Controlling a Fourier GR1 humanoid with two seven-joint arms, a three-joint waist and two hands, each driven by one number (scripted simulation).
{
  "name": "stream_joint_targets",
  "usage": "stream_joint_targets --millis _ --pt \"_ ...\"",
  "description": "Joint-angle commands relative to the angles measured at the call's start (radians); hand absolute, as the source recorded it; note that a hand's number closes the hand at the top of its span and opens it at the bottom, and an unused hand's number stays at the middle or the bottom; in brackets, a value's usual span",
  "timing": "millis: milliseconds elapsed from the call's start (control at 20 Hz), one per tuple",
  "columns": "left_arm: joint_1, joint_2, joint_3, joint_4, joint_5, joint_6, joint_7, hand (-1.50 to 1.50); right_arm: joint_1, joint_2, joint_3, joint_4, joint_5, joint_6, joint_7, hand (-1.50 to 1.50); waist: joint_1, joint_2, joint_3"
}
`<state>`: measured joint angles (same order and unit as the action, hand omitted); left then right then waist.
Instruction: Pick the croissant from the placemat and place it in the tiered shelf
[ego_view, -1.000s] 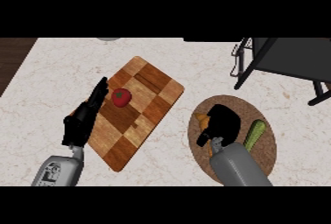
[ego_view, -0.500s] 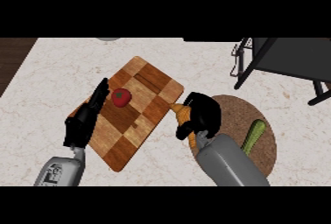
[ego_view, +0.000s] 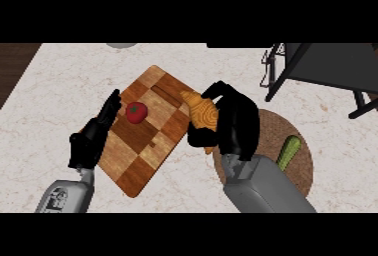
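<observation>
Head view, single frame.

R hand (ego_view: 235, 125) at frame centre, forearm coming up from lower right. Fingers and thumb curled round the croissant (ego_view: 201, 112); pastry clamped in the hand, its golden body showing at the hand's left side, one tip poking toward upper left. Croissant sits over the right edge of the chequered cutting board (ego_view: 144, 132), i.e. off the placemat (ego_view: 303, 165). Cannot tell whether it touches the board or is held above it.

Placemat: round, brown, woven look, lower right of centre, partly hidden by R forearm. Green cucumber-like veg (ego_view: 289, 151) lies on it, tilted, right of the forearm.

L hand (ego_view: 94, 134) at left of frame, along the board's left edge, fingers straight and pointing to upper right, holding nothing. Fingertips near the tomato (ego_view: 136, 112), not touching it as far as visible. Tomato sits on upper part of board.

Tiered shelf (ego_view: 325, 70): dark frame and panel in upper right corner, well apart from the croissant. Only part of it in frame.

Counter (ego_view: 59, 85): pale marble pattern.
</observation>
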<state>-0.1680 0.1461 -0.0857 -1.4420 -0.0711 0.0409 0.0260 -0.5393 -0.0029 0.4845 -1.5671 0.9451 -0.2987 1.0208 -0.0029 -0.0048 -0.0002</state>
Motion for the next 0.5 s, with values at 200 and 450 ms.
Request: stream_joint_targets --millis 200,450 --pt "-0.025 0.004 0.031 0.042 0.012 -0.016 -0.014 0.0 -0.058 -0.003 -0.048 -0.23 0.238 0.17 0.235 1.5 -0.014 -0.001 -0.001" --pt "0.012 0.004 0.018 -0.016 -0.011 -0.003 -0.001 0.0 -0.174 -0.028 -0.18 -0.253 0.308 0.261 0.225 1.5 -0.002 0.0 -0.001"
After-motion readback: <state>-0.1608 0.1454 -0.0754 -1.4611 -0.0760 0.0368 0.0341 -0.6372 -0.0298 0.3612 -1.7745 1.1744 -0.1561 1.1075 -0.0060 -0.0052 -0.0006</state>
